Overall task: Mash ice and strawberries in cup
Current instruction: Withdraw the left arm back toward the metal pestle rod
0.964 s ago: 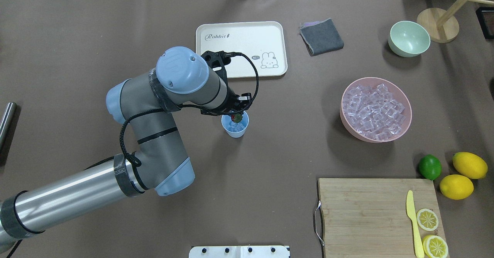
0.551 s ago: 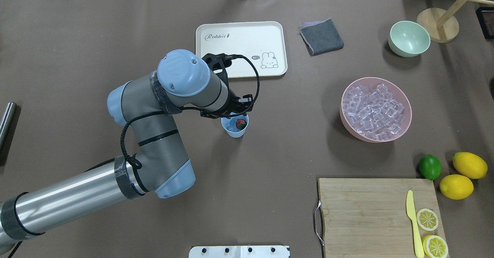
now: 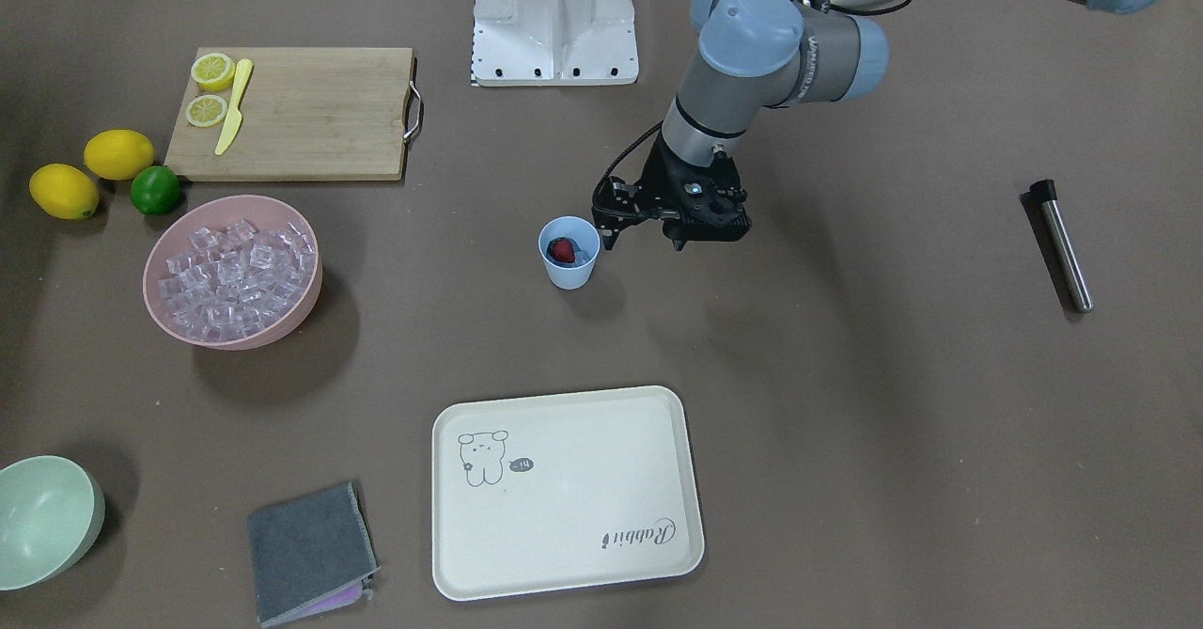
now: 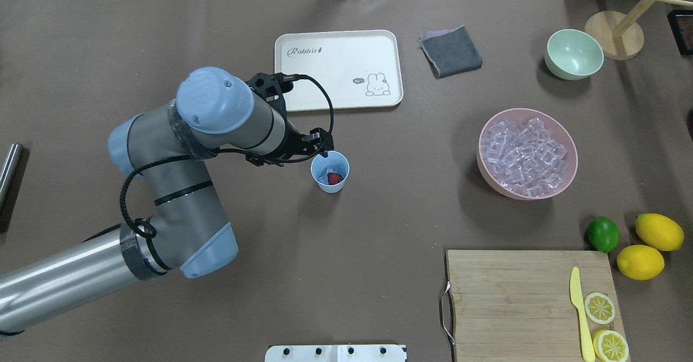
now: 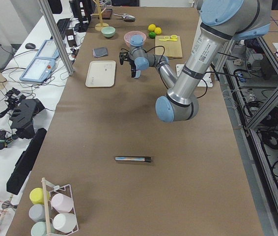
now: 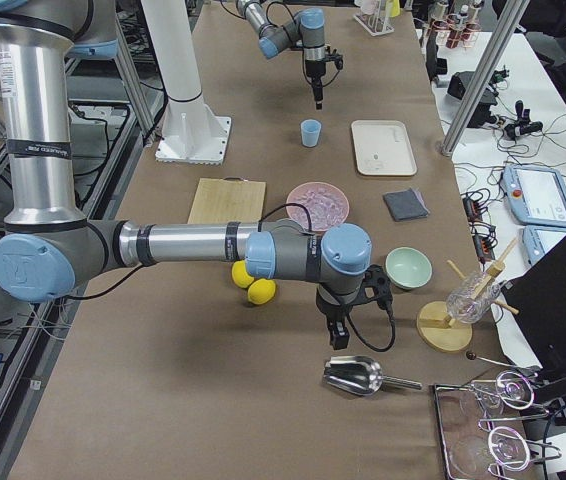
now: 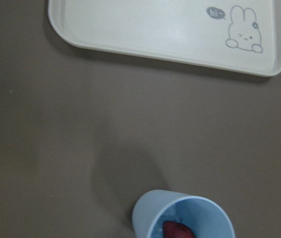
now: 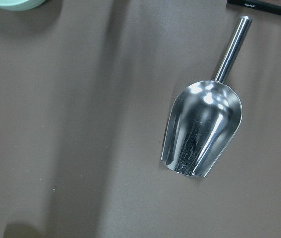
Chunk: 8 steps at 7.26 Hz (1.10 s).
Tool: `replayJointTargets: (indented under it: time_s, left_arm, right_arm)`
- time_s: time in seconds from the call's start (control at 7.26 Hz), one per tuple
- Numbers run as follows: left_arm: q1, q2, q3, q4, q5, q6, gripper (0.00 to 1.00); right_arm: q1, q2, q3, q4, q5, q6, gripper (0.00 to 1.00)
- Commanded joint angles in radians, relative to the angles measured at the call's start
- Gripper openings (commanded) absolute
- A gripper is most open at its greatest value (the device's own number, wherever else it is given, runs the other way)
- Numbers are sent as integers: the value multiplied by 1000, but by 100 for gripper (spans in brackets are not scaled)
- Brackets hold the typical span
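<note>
My left gripper (image 3: 644, 234), open and empty, hangs beside the light-blue plastic cup (image 3: 569, 272); clipping its rim could spill the red strawberry (image 3: 562, 251) and clear ice (image 4: 324, 177).

Cream tray (image 4: 341, 64): script "Rabbit" at 10 o'clock; "hi" speech bubble beside rabbit drawing (image 4: 376, 85) at 4 o'clock.

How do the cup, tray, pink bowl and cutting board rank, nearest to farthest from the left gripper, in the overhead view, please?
1. Cup, right beside the left gripper.
2. Tray, farther back.
3. Pink bowl, off right.
4. Cutting board, front right.
</note>
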<state>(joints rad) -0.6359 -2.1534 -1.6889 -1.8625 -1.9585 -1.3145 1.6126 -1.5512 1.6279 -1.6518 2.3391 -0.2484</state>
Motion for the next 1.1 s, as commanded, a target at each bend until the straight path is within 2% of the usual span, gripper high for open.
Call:
replayJointTargets:
  time_s: [0.0,0.55,0.96]
  left_arm:
    - [-111,94,-26,0,-94,102,97]
    - [-348,262,15,-10,-230,490,97]
    - [-542,348,176,-53,-249,810,97]
  right_arm:
    - [1,10,-28,0,-1,7,98]
    - [1,14,-39,3,-3,11,98]
    - [1,19,-39,3,-1,14,98]
